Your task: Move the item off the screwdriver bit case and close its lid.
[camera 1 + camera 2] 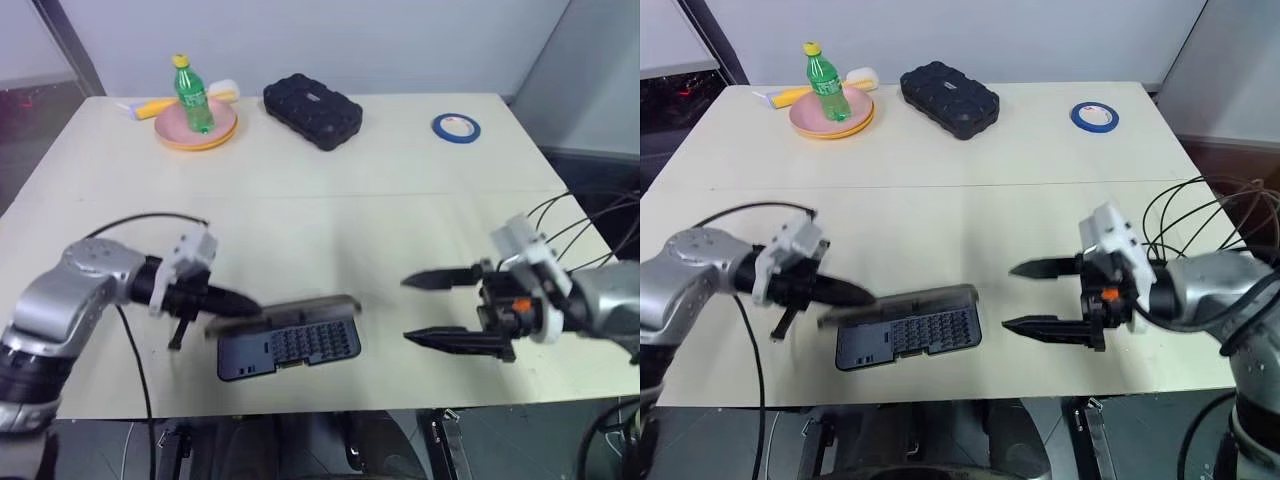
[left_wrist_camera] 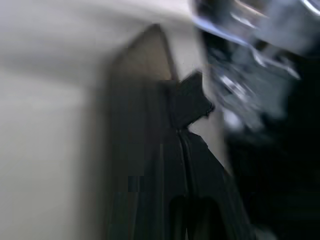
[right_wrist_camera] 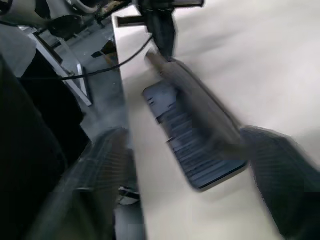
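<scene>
Table (image 1: 400, 210): pale beige top in front of a light wall, dark floor at the sides.
Case (image 1: 290, 345): dark blue-grey tray with rows of bits, lying flat near the table's front edge, between the two grippers and nearer the left one.
Lid (image 1: 300, 308): smoky-brown, blurred, raised at a low angle over the tray's far edge, not down on the tray; nothing rests on the case.
Left gripper (image 1: 245, 303): black fingers clenched together, pointing right; the tip is at the lid's left end, contact cannot be told.
Right gripper (image 1: 425, 308): released, its two black fingers (image 1: 445, 277) spread one above the other, pointing left toward the case; nothing between them, well apart from the tray's right end.
Wire hoops (image 1: 590, 215): thin black loops just behind the right arm; whether they rest on the table cannot be told.
Black case (image 1: 312, 110): bumpy, at the far edge, well beyond both grippers.
Bottle (image 1: 192, 95): green with yellow cap, upright on a pink plate (image 1: 180, 130), far beyond the left gripper.
Tape (image 1: 456, 127): blue roll lying flat, far beyond the right gripper.
</scene>
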### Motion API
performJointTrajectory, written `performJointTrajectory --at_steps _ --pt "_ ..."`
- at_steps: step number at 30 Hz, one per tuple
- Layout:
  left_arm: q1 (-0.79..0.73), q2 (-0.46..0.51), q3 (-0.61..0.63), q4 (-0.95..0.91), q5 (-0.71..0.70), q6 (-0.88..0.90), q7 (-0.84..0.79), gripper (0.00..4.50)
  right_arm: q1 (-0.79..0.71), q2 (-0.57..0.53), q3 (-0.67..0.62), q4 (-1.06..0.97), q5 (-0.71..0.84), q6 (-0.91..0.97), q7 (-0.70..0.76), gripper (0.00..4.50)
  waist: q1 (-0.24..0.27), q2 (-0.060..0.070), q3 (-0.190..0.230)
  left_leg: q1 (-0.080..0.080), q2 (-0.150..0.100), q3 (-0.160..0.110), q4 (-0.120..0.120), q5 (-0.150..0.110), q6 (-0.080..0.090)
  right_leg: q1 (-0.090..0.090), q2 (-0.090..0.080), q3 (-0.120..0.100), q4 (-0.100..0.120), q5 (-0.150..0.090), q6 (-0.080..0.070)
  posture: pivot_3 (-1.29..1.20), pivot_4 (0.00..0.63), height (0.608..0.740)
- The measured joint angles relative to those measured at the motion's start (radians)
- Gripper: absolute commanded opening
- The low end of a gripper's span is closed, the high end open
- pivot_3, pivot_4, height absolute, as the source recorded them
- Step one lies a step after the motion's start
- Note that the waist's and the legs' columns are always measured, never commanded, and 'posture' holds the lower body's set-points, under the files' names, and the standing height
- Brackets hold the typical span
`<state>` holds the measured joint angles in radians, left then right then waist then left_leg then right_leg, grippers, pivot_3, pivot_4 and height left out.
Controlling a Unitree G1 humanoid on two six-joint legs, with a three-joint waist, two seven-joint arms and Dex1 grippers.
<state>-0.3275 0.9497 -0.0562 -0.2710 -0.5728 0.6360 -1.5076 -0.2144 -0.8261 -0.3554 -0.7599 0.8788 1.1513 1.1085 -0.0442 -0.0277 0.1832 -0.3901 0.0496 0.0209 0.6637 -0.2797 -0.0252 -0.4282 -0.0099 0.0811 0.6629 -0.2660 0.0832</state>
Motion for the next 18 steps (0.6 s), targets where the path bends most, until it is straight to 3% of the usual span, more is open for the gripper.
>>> performJointTrajectory --at_steps 4,5,13,18 --pt "-0.043 0.003 -0.051 0.092 0.086 -0.092 -0.006 0.03 0.036 0.02 0.168 -0.076 -0.025 -0.069 -0.079 0.33 0.001 -0.001 0.0 0.0 0.0 0.0 0.003 0.0 0.0 0.001 0.0 0.0 0.0 -0.001 -0.001 0.0 0.15 0.737" --pt "-0.062 -0.006 -0.058 0.122 0.105 -0.112 -0.003 0.03 0.039 0.025 0.211 -0.083 -0.039 -0.084 -0.095 0.02 0.002 -0.001 0.0 -0.001 0.0 0.0 0.004 0.0 0.0 0.001 0.0 0.0 0.0 -0.001 -0.001 0.0 0.15 0.737" --pt "-0.32 -0.21 -0.193 0.545 0.321 -0.352 0.043 0.03 0.0 0.095 0.759 -0.091 -0.362 -0.214 -0.297 0.02 -0.001 -0.003 0.0 -0.003 -0.001 0.001 0.004 0.0 0.0 -0.002 -0.001 0.0 -0.001 -0.001 0.0 0.0 0.15 0.737" --pt "-0.362 -0.304 -0.263 0.717 0.406 -0.484 0.019 0.03 -0.09 0.191 0.986 -0.061 -0.511 -0.195 -0.431 0.02 0.001 -0.003 -0.001 -0.003 -0.001 0.0 0.003 0.0 0.0 -0.002 0.0 0.0 0.001 -0.001 0.0 0.0 0.15 0.737"
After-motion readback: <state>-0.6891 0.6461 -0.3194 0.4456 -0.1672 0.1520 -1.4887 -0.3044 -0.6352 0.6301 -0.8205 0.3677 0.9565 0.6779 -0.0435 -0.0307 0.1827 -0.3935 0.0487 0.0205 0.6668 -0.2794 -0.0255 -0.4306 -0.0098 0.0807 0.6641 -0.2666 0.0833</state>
